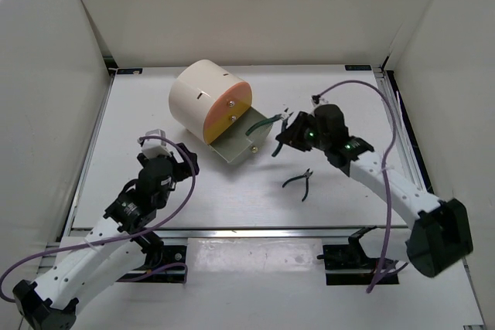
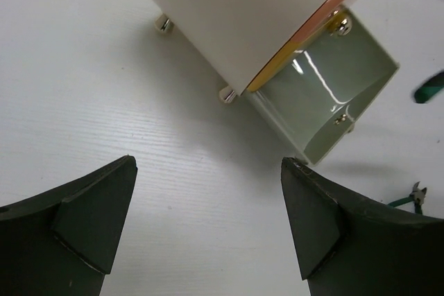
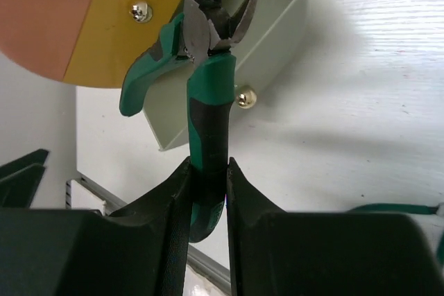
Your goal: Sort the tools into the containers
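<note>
The cream drum cabinet has a peach-orange face and one grey-green drawer pulled open; it looks empty in the left wrist view. My right gripper is shut on one handle of green-handled cutters. In the right wrist view the gripper holds the cutters with the open head over the drawer. A second pair of green pliers lies on the table. My left gripper is open and empty, left of the drawer.
White walls close in the table on three sides. A metal rail runs along the near edge. Shiny metal knobs stick out of the drawer front and the drum's face. A purple cable arcs above the right arm.
</note>
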You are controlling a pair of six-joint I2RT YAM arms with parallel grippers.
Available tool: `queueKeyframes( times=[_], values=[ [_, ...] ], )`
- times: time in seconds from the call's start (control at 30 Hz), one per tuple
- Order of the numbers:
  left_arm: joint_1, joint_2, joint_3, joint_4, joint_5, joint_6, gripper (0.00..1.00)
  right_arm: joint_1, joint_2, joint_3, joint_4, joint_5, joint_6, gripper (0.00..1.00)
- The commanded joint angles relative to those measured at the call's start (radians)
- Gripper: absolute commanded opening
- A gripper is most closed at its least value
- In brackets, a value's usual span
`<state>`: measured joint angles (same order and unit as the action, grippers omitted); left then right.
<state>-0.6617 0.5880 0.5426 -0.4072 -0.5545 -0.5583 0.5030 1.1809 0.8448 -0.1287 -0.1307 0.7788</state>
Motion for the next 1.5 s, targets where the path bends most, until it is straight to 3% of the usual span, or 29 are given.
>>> queueKeyframes(
  times=[0.0, 0.27, 0.67, 0.9, 1.1, 1.47],
  values=[
    [0.005, 0.013, 0.074, 0.008, -0.004, -0.008, 0.96, 0.061, 0.138, 0.173, -0.037, 0.094, -0.013, 0.00],
    [0.007, 0.016, 0.146, 0.008, -0.042, 0.028, 0.97, 0.114, 0.383, 0.454, -0.224, 0.114, 0.001, 0.00],
    [0.008, 0.001, 0.145, 0.015, -0.047, 0.031, 0.97, 0.138, 0.585, 0.698, -0.394, 0.125, 0.034, 0.00],
    [0.005, -0.011, 0.151, 0.015, -0.056, 0.044, 0.98, 0.154, 0.672, 0.763, -0.456, 0.131, 0.062, 0.00],
    [0.007, -0.017, 0.145, 0.018, -0.058, 0.046, 0.98, 0.166, 0.666, 0.732, -0.387, 0.177, 0.092, 0.00],
    [0.007, -0.020, 0.138, 0.015, -0.045, 0.035, 0.98, 0.184, 0.770, 0.818, -0.362, 0.210, 0.171, 0.00]
  ],
)
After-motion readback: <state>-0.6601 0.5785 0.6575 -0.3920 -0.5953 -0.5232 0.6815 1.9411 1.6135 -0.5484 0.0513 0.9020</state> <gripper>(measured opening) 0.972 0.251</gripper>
